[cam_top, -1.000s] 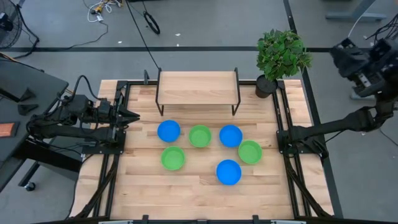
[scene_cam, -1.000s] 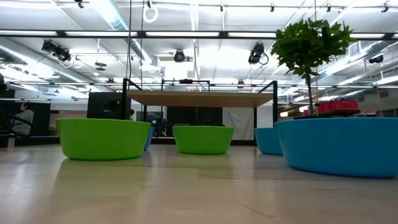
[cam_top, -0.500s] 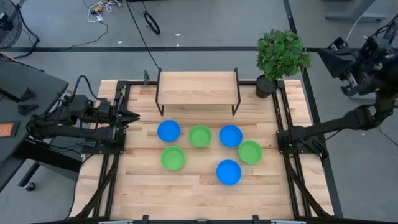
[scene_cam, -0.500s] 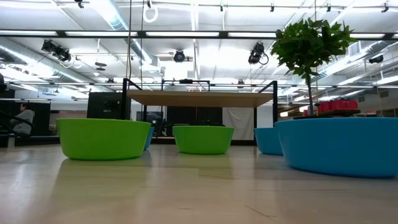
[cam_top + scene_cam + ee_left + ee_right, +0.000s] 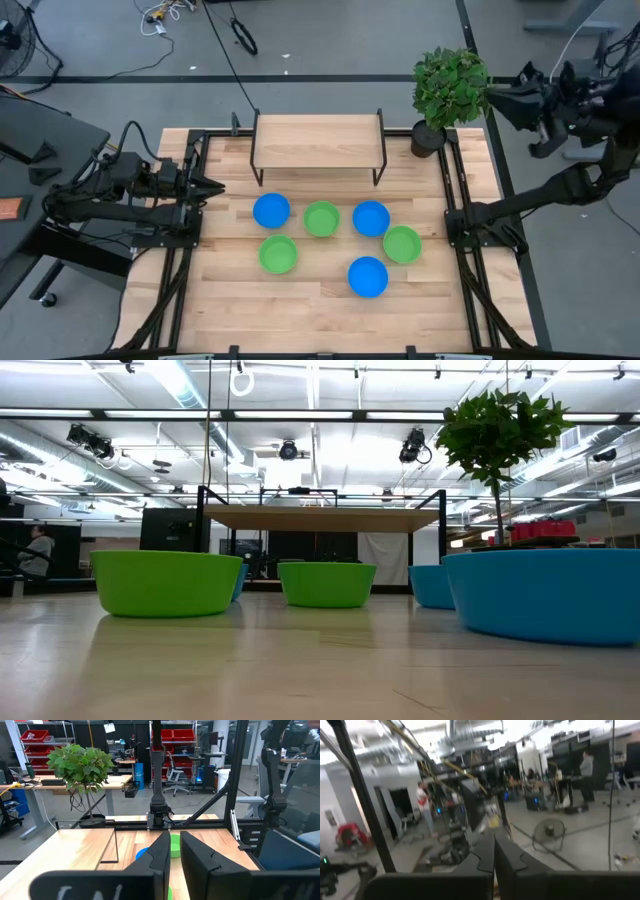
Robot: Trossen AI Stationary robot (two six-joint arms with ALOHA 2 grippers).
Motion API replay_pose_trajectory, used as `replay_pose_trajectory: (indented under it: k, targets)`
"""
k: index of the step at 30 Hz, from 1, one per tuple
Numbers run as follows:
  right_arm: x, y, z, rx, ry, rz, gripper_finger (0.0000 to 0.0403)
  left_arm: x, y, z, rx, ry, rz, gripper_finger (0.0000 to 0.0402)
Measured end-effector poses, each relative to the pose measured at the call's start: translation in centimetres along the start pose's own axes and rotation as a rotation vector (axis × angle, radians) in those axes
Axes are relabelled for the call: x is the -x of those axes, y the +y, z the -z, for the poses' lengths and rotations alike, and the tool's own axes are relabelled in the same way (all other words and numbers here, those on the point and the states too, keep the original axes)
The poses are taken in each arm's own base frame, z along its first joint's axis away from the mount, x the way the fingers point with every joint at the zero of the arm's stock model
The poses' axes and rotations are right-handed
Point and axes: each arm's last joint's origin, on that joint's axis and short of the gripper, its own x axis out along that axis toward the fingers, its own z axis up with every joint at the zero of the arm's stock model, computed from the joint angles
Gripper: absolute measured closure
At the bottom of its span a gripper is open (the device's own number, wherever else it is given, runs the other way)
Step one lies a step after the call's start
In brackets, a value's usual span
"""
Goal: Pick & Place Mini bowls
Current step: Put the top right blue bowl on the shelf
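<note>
Six mini bowls rest upright on their bases mid-table: blue (image 5: 271,210), green (image 5: 321,218), blue (image 5: 371,217), green (image 5: 402,243), green (image 5: 278,254), blue (image 5: 367,276). The low view shows a green bowl (image 5: 165,582), another green one (image 5: 326,583) and a blue bowl (image 5: 545,592) close by. My left gripper (image 5: 217,185) lies at the table's left edge, pointing at the bowls, fingers a narrow gap apart (image 5: 175,840). My right gripper (image 5: 495,95) hangs raised beyond the far right corner, beside the plant, shut (image 5: 494,842), touching nothing.
A low wooden shelf (image 5: 318,140) stands on thin black legs at the table's far edge. A potted green plant (image 5: 453,88) sits at the far right corner, close to my right gripper. Black frame rails (image 5: 190,240) run along both sides. People stand in the room beyond.
My right arm has swung, still raised, from beyond the table's right side toward the left, and its gripper now reaches the potted plant at the far right corner. The bowls and my left arm have stayed where they were.
</note>
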Motion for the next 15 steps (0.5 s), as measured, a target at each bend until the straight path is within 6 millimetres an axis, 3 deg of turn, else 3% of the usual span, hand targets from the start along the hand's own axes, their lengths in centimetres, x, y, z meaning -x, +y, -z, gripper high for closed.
replay_pose_trajectory:
  k: [15]
  targets:
    - [-2.2,-0.1,3.1,0.058,0.336,0.056,0.0396,0.0,0.0,0.0,0.000,0.000,0.000,0.0353]
